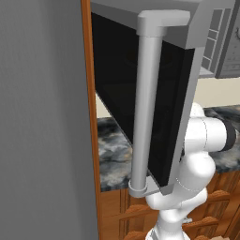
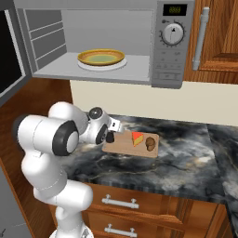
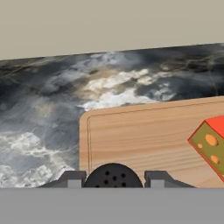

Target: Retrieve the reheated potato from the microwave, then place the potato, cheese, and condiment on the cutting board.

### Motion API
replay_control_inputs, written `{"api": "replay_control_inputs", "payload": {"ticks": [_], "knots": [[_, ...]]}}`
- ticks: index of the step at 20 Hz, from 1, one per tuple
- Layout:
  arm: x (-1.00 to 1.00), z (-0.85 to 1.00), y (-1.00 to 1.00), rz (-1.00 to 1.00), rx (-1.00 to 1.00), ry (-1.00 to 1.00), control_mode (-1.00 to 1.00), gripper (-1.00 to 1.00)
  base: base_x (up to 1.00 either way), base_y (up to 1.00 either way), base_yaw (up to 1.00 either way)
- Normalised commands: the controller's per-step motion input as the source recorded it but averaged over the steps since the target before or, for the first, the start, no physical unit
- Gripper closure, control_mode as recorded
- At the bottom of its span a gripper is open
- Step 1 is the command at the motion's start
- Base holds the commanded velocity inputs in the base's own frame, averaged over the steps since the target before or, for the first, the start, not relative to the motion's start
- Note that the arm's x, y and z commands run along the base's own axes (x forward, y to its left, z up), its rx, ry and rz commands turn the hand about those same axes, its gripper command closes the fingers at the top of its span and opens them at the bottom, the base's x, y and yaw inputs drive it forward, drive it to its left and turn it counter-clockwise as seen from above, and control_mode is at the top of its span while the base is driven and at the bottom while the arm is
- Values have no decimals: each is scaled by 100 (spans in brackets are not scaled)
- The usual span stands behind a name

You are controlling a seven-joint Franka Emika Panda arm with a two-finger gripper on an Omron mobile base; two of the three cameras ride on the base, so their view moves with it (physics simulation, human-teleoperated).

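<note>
The light wooden cutting board [image 2: 124, 147] [image 3: 140, 135] lies on the dark marble counter. On it rest the orange-yellow cheese [image 2: 137, 138] [image 3: 211, 147] and, to its right, the brown potato [image 2: 150, 143]. My gripper [image 2: 110, 135] [image 3: 113, 180] hovers at the board's left edge, shut on the condiment [image 3: 113, 175], whose dark round perforated top sits between the fingertips [image 3: 72, 178]. Above the counter, the microwave [image 2: 163, 56] stands open, its black glass door [image 1: 122, 89] swung out to the left.
A yellow-rimmed plate [image 2: 101, 57] sits inside the microwave cavity. A wooden wall cabinet with a grey handle [image 2: 201, 38] hangs right of the microwave. Drawers [image 2: 120, 202] run under the counter. A grey panel [image 1: 42, 122] stands close on the left.
</note>
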Motion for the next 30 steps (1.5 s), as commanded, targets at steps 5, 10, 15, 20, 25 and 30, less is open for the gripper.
{"api": "replay_control_inputs", "payload": {"ticks": [5, 10, 15, 20, 25, 30], "knots": [[10, -15, -17, 0, 0, 0, -100, 100, 0, 0, 0], [2, -16, -15, 0, 0, -2, -100, 100, 0, 0, 0], [0, -12, -16, 0, 0, -3, -100, 100, 0, 0, 0], [2, -9, -14, 0, 0, -5, -100, 100, 0, 0, 0], [5, -7, -12, 0, 0, -3, -100, 100, 0, 0, 0], [9, -9, -12, 0, 0, -2, -100, 100, 0, 0, 0]]}}
